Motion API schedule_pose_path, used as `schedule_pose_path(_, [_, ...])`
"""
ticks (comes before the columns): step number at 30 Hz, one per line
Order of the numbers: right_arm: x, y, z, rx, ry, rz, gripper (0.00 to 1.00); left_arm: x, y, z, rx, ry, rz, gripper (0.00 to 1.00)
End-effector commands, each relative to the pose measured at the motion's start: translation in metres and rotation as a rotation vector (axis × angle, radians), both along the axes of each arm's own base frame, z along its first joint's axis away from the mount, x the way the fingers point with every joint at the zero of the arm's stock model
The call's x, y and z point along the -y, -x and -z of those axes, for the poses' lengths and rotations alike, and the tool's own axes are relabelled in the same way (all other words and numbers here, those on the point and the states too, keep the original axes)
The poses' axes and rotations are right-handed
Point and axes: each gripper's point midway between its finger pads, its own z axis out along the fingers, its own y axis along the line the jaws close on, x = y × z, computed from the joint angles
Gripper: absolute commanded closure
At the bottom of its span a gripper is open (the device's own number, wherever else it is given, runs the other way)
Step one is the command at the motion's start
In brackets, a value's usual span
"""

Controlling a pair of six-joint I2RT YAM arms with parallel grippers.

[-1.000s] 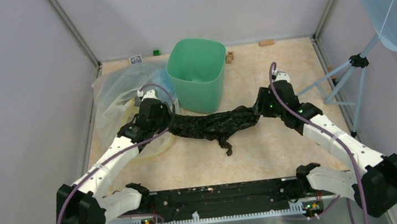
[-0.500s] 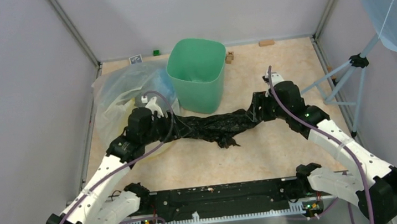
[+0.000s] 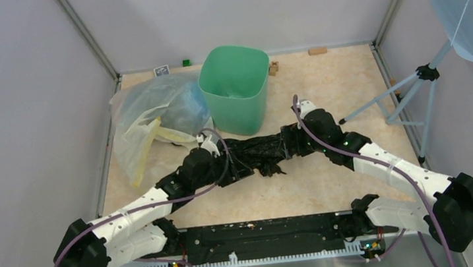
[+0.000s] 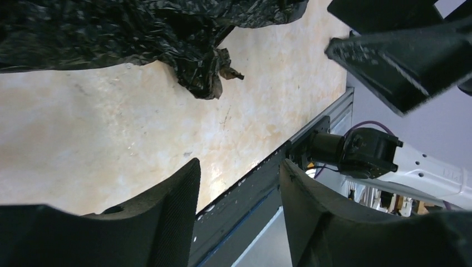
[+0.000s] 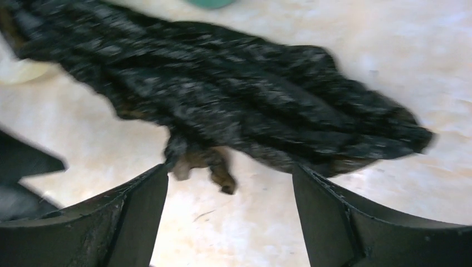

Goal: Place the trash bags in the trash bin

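Fingers [image 4: 167, 200] of both left gripper [image 3: 236, 165] and right gripper [image 3: 283, 147] are spread with nothing held; bag [image 3: 259, 152] lies bunched between them, 6 o'clock of bin [image 3: 235, 110]; grasp step judged in hand, ends to be pinched next, then lifted toward 12.

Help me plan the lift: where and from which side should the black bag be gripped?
Pinch the thick bunched middle of the trash bag, coming down from above: it lies crumpled flat, and its ridged folds offer more than the thin tail.
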Motion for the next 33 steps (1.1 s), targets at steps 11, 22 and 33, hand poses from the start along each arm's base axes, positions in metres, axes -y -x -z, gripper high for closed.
schedule_pose_path(11, [0.102, -0.055, -0.02, 0.008, -0.145, 0.566, 0.23, 0.028, -0.039, 0.009, 0.062, 0.04, -0.411, 0.48])
schedule_pose_path(22, [0.086, -0.059, -0.006, -0.085, -0.404, 0.676, 0.24, 0.038, -0.06, 0.025, 0.038, 0.013, -0.532, 0.41])
schedule_pose_path(33, [0.095, -0.062, 0.038, -0.205, -0.358, 0.816, 0.3, 0.039, -0.077, 0.019, 0.06, 0.026, -0.618, 0.43])
